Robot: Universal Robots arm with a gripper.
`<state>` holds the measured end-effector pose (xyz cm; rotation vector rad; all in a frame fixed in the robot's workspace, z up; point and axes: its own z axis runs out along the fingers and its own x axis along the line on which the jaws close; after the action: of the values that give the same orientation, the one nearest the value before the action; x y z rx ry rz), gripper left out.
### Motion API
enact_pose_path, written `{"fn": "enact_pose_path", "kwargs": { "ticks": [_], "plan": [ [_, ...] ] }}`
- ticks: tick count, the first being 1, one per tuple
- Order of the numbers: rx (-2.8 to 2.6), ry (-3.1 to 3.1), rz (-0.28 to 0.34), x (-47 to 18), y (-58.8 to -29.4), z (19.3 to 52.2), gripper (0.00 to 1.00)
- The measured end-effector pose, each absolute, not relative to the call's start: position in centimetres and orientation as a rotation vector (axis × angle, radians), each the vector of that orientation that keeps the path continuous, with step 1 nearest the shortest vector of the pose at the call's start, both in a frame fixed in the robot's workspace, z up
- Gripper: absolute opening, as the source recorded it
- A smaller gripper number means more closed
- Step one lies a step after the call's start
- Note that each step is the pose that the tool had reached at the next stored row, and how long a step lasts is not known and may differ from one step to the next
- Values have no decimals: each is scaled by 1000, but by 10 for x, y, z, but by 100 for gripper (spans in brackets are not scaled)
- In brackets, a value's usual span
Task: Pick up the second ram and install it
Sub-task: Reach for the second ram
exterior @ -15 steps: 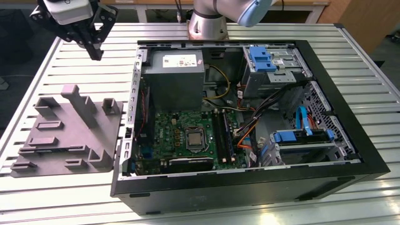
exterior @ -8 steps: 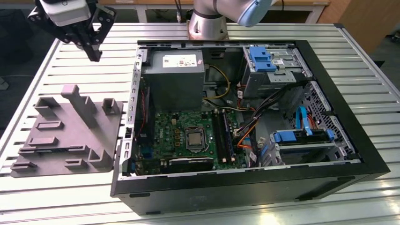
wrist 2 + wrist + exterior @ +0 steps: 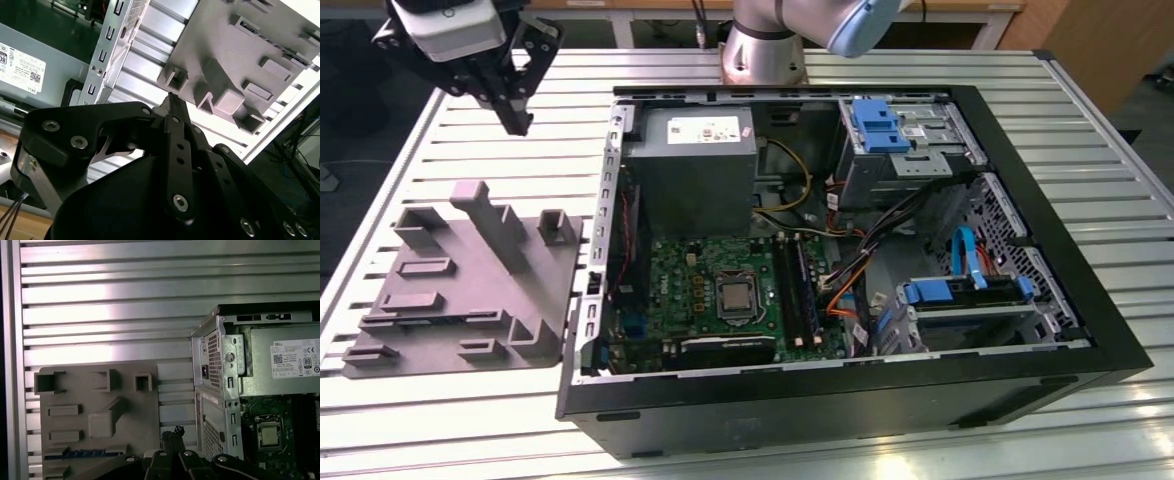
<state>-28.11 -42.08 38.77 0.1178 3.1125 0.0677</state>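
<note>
Gripper point(image 3: 520, 125) clenched, fingertips point(image 3: 175, 107) pressed together to one point, nothing between them. Raised well above the holder point(image 3: 414, 245), toward the holder's side that faces the case point(image 3: 854, 400). Touching neither holder nor table point(image 3: 480, 430). Exact spot over the holder hard to fix, with the tips set against the table slats beside it in the first wrist view and against its edge in the second.

Second ram point(image 3: 82, 453) seated on the holder: a thin, dark bluish strip standing on edge in a long groove, at the holder's end opposite its row of square posts. Not grasped, not touched; well below the gripper and apart from it, with bare holder surface between strip and fingertips in the first wrist view.

Only the ram's upper edge in sight, the rest sunk in the groove; chips too small to tell. Holder's edge past the ram cut off by the frame in the first wrist view, and the holder's corner nearest the case covered there by the gripper's dark links. In the exterior view, ram hard to tell from the holder's low ridges. In the second wrist view, much of the table beside the holder blocked by the gripper's body.

Beside the holder, the open case lying on its side, motherboard point(image 3: 680, 290) and long black slots point(image 3: 794, 290) exposed. Impossible to tell whether any slot carries a stick.
</note>
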Motion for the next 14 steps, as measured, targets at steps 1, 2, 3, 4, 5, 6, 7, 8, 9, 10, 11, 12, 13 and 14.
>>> {"fn": "enact_pose_path", "kwargs": {
  "ticks": [1,2,3,4,5,6,7,8,9,10,11,12,13,14],
  "plan": [
    [118,3113,68,-282,-421,388,11],
    [118,3112,68,-283,-421,387,11],
    [118,3112,68,-283,-422,387,11],
    [118,3112,68,-284,-422,387,11],
    [118,3112,68,-285,-423,387,11],
    [118,3113,68,-285,-423,387,11],
    [118,3113,68,-286,-423,387,11],
    [118,3113,68,-287,-424,387,11],
    [118,3113,68,-288,-424,387,11],
    [118,3112,68,-288,-424,387,11],
    [118,3112,68,-289,-425,387,11],
    [118,3112,68,-289,-425,387,11],
    [118,3112,68,-290,-425,386,11],
    [118,3112,68,-291,-426,386,11]
  ]
}}
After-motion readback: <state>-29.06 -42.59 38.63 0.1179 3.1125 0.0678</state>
